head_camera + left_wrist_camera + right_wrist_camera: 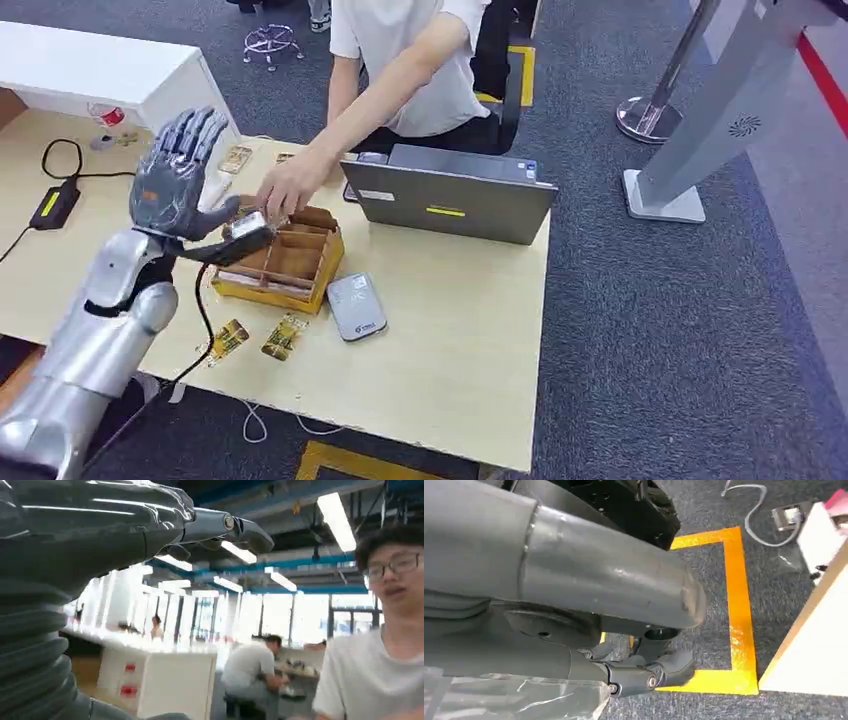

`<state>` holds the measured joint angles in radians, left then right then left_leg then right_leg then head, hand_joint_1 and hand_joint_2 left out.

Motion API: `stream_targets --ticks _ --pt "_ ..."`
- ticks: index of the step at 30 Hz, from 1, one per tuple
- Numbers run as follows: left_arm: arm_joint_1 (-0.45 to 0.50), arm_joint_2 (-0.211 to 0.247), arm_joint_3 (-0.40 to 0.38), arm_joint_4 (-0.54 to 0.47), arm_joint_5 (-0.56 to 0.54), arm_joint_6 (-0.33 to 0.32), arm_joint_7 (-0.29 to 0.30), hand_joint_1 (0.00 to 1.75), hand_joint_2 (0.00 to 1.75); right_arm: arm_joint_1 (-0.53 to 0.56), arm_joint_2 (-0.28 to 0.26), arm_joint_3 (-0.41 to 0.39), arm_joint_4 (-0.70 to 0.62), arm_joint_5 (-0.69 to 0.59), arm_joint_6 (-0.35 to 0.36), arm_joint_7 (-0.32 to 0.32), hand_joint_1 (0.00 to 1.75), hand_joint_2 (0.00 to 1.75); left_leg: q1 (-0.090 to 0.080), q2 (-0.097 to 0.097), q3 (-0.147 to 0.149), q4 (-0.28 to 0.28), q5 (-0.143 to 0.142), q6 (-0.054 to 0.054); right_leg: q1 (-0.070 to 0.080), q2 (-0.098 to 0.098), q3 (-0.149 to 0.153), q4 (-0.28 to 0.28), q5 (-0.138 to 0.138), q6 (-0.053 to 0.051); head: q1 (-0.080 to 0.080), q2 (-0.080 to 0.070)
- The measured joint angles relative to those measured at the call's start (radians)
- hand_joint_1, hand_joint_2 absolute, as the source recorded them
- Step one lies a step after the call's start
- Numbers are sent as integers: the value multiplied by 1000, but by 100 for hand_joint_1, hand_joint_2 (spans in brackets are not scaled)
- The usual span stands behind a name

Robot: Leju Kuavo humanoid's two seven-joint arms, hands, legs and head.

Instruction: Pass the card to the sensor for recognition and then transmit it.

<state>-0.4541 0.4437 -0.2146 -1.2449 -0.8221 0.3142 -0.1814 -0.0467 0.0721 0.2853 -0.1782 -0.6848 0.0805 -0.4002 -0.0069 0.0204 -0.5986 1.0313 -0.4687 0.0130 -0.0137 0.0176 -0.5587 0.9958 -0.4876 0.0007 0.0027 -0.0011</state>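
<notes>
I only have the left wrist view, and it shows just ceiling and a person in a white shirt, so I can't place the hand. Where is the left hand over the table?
Observer: The left hand is raised with its fingers spread, above the table's left part, beside a yellow divided box.
Operator: Is the card there?
Observer: A card sits at its thumb, and the person's hand is on it. I can't tell who holds it.
Operator: And the sensor?
Observer: A small grey device, probably the reader, lies flat on the table next to the box.
</notes>
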Motion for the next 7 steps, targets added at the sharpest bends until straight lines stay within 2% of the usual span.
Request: stream_targets --ticks 2,4,7 --pt "165 37 98 -84 166 -45 -74 0 175 5 0 -17 0 -14 6 -11 0 0 0 4 2 0 -2 -2 0 4 0 0 -2 -2 -2 0" --pt "308 57 232 -143 336 -126 -139 0 175 10 -1 -31 1 -29 13 -25 0 0 1 4 1 0 -3 -2 0 4 -1 0 -3 -1 -2 0" --pt "436 47 469 -168 571 -352 -221 0 175 11 -4 -57 1 -51 19 -42 0 0 3 2 0 0 -3 -2 1 3 -1 0 -4 -3 -1 0"
